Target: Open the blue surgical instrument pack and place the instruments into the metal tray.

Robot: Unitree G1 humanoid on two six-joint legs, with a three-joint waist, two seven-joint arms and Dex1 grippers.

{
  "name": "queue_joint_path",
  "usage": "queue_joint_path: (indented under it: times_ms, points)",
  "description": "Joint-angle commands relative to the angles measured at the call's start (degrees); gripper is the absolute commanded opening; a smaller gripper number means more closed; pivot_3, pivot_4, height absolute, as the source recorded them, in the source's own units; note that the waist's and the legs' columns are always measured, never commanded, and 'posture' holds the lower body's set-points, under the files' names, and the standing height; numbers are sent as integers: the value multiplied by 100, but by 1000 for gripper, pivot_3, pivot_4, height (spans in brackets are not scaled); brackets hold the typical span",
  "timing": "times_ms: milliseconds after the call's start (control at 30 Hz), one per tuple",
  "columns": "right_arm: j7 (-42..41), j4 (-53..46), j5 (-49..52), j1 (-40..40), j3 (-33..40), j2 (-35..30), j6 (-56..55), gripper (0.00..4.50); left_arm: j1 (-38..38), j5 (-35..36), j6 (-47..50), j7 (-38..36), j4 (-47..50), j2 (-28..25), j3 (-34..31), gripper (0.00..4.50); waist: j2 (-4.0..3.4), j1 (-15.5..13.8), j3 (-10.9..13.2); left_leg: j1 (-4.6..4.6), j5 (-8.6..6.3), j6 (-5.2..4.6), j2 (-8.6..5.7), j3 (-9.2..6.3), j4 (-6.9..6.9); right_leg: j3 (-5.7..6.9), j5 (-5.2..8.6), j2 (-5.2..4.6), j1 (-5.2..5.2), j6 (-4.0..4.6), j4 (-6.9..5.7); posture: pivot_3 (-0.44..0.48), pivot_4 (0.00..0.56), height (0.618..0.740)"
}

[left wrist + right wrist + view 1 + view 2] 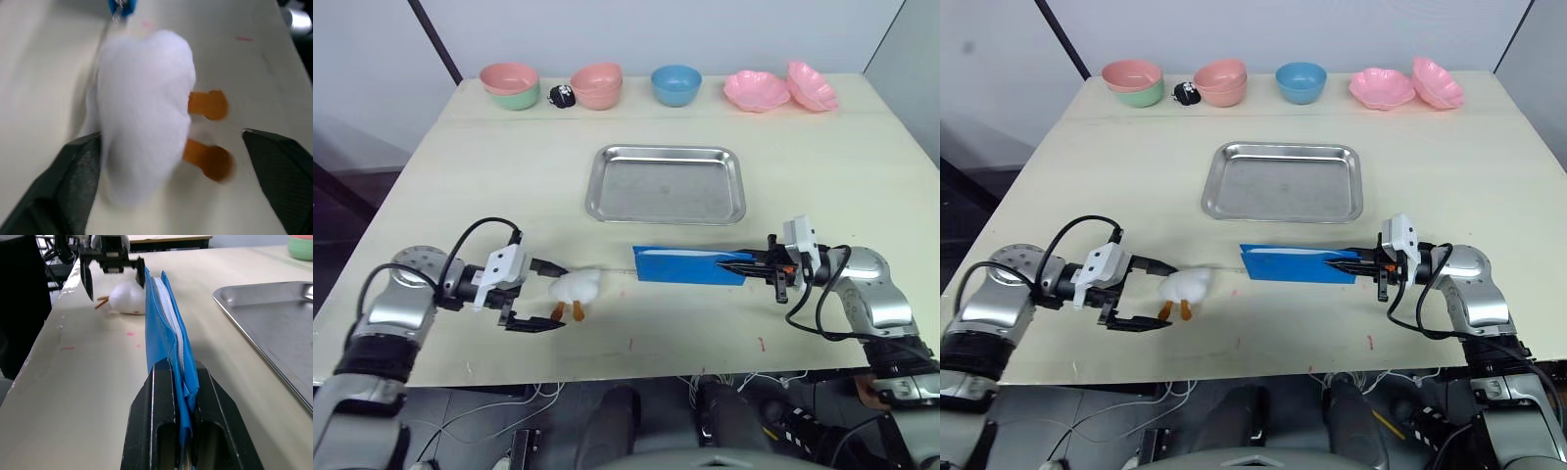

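Right gripper point(181, 382): pinching pack point(690, 264) at its right end, centre frame.
Left gripper point(546, 297): spread around white toy point(575, 287), lower left.
Tray point(667, 183): above pack.

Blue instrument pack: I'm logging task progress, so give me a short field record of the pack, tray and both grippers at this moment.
pack: blue surgical instrument pack is held upright on its edge, in front of the tray
right gripper: right gripper shut on the pack's right end
left gripper: left gripper open around a white toy duck with orange feet
tray: metal tray holds no instruments
far edge: coloured bowls in a row
pack state: not yet opened out
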State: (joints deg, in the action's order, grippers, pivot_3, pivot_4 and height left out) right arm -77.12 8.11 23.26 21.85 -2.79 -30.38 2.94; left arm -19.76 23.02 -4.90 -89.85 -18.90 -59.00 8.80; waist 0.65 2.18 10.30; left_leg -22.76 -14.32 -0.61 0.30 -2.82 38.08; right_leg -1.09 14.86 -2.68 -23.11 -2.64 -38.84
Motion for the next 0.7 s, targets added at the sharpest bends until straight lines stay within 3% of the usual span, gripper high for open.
queue_joint_path:
  times_ms: [33, 267, 700]
  points:
    - [-31, -53, 73, 85, 81, -21, -135, 0, -55, 460, 368, -265, 247, -292, 86, 4465, -2, -6, 1, 0, 0, 0, 0, 1, 0, -1, 0, -1, 0, 0, 0, 0, 150, 740]
    - [-33, 44, 59, 134, 59, 25, -203, 0, -528, 1197, 1346, -265, 432, -313, -64, 4465, 2, -19, 5, -3, 0, 0, -2, -1, 2, 3, 0, 1, 0, 0, 0, 0, 150, 740]
    - [-12, 112, 35, 175, 47, 59, -273, 0, -1334, 281, 713, 1209, -125, 1633, -485, 4465, 4, -1, 8, -5, 0, 0, -12, -1, 5, 2, -1, 0, 0, 0, -2, 0, 150, 740]
